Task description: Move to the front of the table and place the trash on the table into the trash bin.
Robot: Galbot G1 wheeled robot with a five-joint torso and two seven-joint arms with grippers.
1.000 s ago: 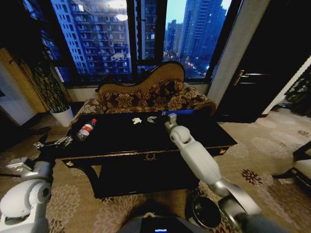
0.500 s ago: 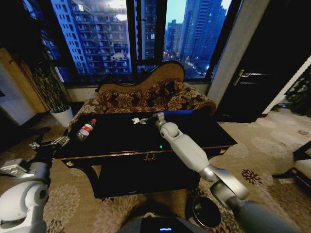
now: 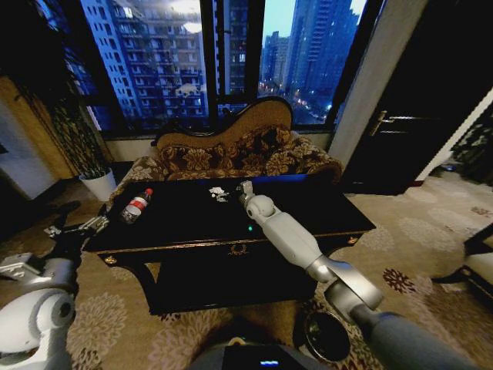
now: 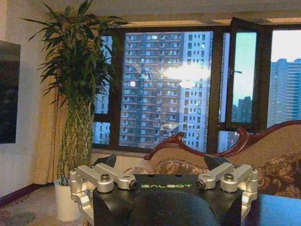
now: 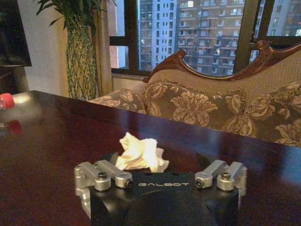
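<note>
The right tool (image 3: 243, 187) is extended over the surface (image 3: 308, 208), near its far edge, directly beside the crumpled white paper wad (image 3: 218, 193). In the right wrist view the wad (image 5: 139, 154) sits just ahead of the right tool (image 5: 160, 165), between its spread fingers; the jaws are apart and grip nothing. The clear plastic bottle (image 3: 136, 206) with red cap lies on its side near the far left corner of the surface, well apart from the wad. The left tool (image 3: 81, 228) is held off the left edge of the surface, its fingers apart and empty. The trash bin (image 3: 326, 336) stands on the carpet at the front right of the surface, beneath the right arm.
</note>
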